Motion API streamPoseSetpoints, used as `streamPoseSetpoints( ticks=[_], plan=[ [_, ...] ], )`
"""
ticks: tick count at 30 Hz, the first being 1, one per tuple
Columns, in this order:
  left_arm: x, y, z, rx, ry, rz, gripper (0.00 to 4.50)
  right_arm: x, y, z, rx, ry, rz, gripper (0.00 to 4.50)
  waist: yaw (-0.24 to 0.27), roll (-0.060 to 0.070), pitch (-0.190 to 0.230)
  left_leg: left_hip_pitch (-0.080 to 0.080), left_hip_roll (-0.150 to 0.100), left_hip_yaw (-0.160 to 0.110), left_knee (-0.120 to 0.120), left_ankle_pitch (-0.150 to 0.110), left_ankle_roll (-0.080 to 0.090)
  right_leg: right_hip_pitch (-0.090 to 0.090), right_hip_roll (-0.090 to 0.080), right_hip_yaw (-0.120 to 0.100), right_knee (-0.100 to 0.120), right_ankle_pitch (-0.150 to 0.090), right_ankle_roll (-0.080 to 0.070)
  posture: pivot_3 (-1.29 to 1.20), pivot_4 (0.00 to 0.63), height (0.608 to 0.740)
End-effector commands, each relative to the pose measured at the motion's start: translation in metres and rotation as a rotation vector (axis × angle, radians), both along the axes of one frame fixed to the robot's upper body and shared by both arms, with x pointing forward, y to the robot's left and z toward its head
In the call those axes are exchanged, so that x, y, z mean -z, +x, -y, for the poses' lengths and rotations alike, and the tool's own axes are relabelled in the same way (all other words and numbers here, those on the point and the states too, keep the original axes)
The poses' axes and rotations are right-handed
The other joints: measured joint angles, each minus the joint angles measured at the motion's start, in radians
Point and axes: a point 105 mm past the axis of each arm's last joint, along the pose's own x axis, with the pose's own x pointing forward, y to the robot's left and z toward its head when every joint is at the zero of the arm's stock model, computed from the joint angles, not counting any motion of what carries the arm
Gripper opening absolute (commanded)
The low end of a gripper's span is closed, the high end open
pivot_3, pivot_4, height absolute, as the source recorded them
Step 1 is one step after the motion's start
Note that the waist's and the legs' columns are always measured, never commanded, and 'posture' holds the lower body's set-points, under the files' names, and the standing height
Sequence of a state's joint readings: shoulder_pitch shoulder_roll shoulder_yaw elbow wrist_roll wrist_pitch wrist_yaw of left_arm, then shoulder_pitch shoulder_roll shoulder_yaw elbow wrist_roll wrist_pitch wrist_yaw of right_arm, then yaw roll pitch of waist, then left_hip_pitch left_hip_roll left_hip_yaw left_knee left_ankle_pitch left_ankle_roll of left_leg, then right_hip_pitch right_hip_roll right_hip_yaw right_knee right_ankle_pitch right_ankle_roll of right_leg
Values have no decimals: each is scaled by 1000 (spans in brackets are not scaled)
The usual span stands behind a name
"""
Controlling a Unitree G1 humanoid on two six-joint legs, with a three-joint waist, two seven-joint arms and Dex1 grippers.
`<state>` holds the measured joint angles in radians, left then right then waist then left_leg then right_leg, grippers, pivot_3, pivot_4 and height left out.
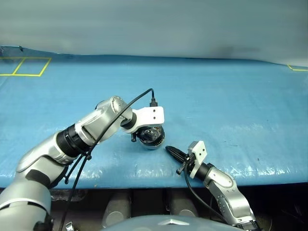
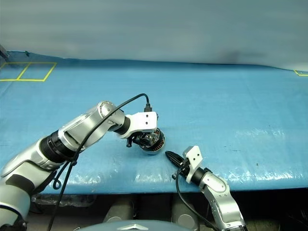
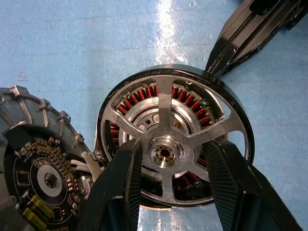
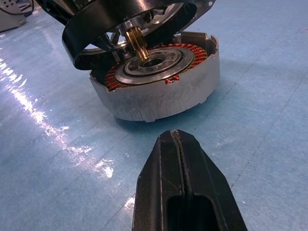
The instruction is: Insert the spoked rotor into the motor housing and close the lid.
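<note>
My left gripper (image 3: 172, 144) is shut on the spoked rotor (image 3: 163, 96), with one black finger on each side of its shiny hub. The rotor (image 4: 96, 29) hangs tilted just over the motor housing (image 4: 159, 98), and its brass shaft points at the housing's silver centre. Copper windings show through the spokes. The lid (image 3: 43, 178) lies beside the housing, ribbed inner face up, with a circuit board in it. In the head views the housing (image 1: 153, 143) sits under my left gripper (image 1: 147, 134). My right gripper (image 1: 173, 151) is shut and empty, low over the table just right of the housing.
A blue tarp (image 1: 231, 106) covers the table, whose front edge (image 1: 144, 180) runs close below the housing. Yellow tape squares (image 1: 24, 66) mark the far left corner. A black cable (image 1: 120, 115) loops along my left arm.
</note>
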<state>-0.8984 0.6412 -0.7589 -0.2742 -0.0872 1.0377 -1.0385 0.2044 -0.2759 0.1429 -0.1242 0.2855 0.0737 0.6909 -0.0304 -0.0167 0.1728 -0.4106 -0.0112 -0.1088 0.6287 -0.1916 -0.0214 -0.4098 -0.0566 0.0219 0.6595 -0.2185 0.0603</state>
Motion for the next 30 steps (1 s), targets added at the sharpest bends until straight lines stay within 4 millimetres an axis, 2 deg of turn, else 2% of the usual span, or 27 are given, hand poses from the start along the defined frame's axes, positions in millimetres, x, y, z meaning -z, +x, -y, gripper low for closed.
streamPoseSetpoints(
  ticks=[1, 10, 21, 29, 30],
  plan=[
    [-6, 9, -5, -25, 39, 57, 1703, -6, 1, -2, -7, 16, 28, 0, -1, 0, 0, 0, 0, 0, 0, 0, 0, 0, 0, 0, 0, 0, 0, 0, 150, 740],
    [-7, 9, -7, -28, 49, 60, 1703, -4, 1, -4, -17, 12, 21, 0, -6, 0, 0, 0, 0, 0, 0, 0, 0, 0, 0, 0, 0, 0, 0, 0, 150, 740],
    [1, 3, -7, 10, 87, 34, 1703, -3, 1, -5, -9, 9, 16, 0, -6, 0, 0, 0, 0, 0, 0, 0, 0, 0, 0, 0, 0, 0, 0, 0, 150, 740],
    [2, 2, -8, 26, 103, 34, 4340, -3, 1, -4, -4, 9, 14, 0, -5, 0, 0, 0, 0, 0, 0, 0, 0, 0, 0, 0, 0, 0, 0, 0, 150, 740],
    [0, 2, -6, 29, 97, 35, 4467, -3, 0, -4, -4, 9, 14, 0, -5, 0, 0, 0, 0, 0, 0, 0, 0, 0, 0, 0, 0, 0, 0, 0, 150, 740]
  ],
)
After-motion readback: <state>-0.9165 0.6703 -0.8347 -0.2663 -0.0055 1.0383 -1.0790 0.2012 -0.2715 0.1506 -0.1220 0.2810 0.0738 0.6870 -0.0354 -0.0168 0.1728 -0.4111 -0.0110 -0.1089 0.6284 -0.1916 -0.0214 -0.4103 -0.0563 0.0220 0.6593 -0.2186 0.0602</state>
